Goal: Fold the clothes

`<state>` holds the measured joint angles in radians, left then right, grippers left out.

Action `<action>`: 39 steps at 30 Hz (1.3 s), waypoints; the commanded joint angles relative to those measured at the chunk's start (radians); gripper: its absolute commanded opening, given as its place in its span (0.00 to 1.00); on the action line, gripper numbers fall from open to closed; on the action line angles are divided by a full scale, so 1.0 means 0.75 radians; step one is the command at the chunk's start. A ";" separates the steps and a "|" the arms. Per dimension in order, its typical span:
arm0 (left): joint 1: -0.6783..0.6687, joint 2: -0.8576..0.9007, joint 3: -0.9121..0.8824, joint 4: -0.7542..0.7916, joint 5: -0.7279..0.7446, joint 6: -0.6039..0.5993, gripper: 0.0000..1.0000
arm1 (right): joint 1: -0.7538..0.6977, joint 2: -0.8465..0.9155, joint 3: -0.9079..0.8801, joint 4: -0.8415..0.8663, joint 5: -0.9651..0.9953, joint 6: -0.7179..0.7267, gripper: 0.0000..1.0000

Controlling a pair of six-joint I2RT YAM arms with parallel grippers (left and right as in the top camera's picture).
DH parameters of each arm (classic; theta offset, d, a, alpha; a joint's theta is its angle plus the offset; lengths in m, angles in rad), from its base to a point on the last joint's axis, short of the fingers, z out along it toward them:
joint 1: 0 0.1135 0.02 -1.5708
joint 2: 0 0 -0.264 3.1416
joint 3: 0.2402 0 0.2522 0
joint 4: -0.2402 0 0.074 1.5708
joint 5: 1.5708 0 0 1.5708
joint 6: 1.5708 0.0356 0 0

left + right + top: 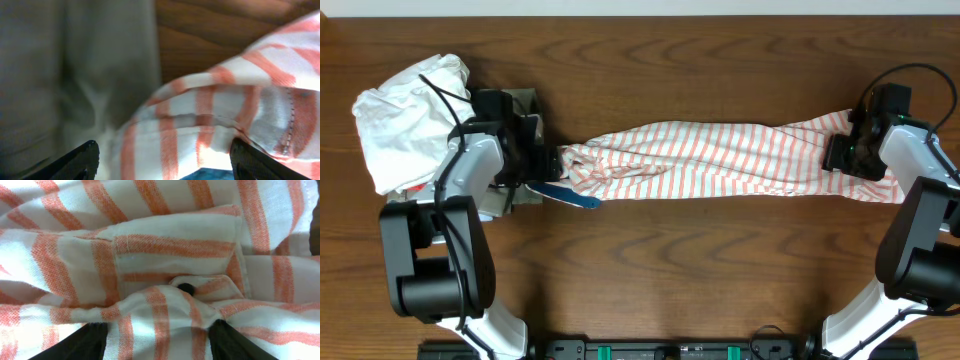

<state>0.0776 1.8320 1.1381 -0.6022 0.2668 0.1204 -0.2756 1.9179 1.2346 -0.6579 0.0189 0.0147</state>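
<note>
- A thin coral-pink and white striped shirt (720, 160) lies bunched in a long band across the middle of the brown wooden table (670, 270), running from left to right of the frame.
- The left gripper (555, 165) sits at the band's left end, fingers spread wide, nothing clamped.
- The right gripper (842, 155) at the right end rests part open on gathered striped cloth beside a small dark button (186, 287).
- A crumpled plain white garment (400, 125) sits at upper left.
</note>
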 commanded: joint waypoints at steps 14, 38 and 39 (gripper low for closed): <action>0.002 0.060 -0.018 0.057 0.193 0.093 0.85 | -0.010 -0.008 -0.009 -0.011 0.019 0.019 0.64; 0.006 -0.115 0.024 -0.065 0.198 0.043 0.06 | -0.010 -0.009 -0.009 -0.020 0.018 0.019 0.64; 0.009 -0.157 0.024 -0.064 0.198 0.037 0.06 | -0.010 -0.008 -0.009 -0.022 0.018 0.019 0.64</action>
<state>0.0780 1.8198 1.1378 -0.6479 0.3950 0.1722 -0.2756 1.9179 1.2346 -0.6689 0.0193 0.0147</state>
